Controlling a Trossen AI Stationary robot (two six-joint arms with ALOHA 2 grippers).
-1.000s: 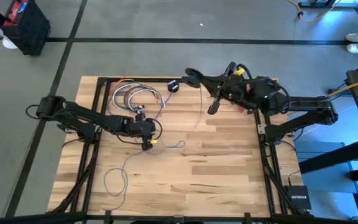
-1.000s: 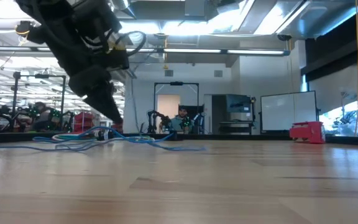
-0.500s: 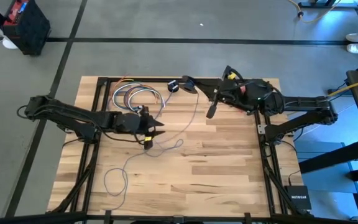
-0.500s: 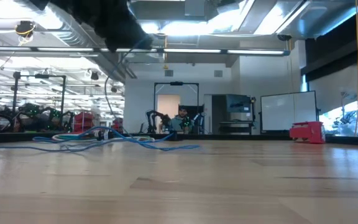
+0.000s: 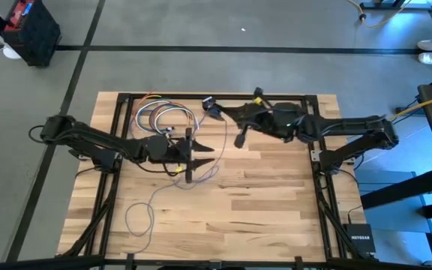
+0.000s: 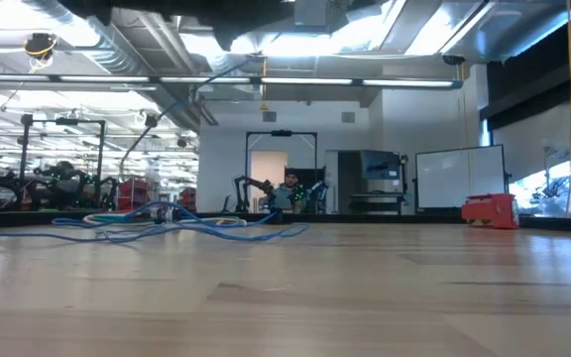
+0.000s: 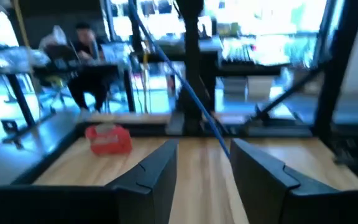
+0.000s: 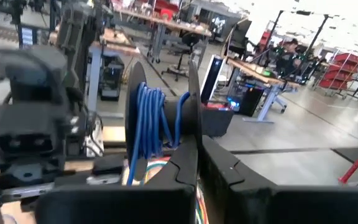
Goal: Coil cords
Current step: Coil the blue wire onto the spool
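Thin bluish-lavender cord [image 5: 214, 171] lies across the wooden table [image 5: 276, 217]: a small loop just beside the left gripper [image 5: 201, 152], a strand trailing away to a bigger loose loop nr the table's front-left, another strand running up twd the right gripper [image 5: 217, 111] at the back edge.

Right gripper: fingers together, clamped on a black disc-shaped spool w/ several blue turns already wound on it [image 8: 151, 127].

Left gripper: fingers apart, nothing gripped; in the left wrist view the taut blue strand [image 7: 166, 62] passes between them and ahead.

Key relation: slack lies on the left arm's side, long axis running diagonally front-left to back-centre. Left arm is nearer the loose part, prob. best placed to feed it.

Multicoloured looped wire bundle [image 5: 160, 116] sits just behind the left arm, apart from the cord.
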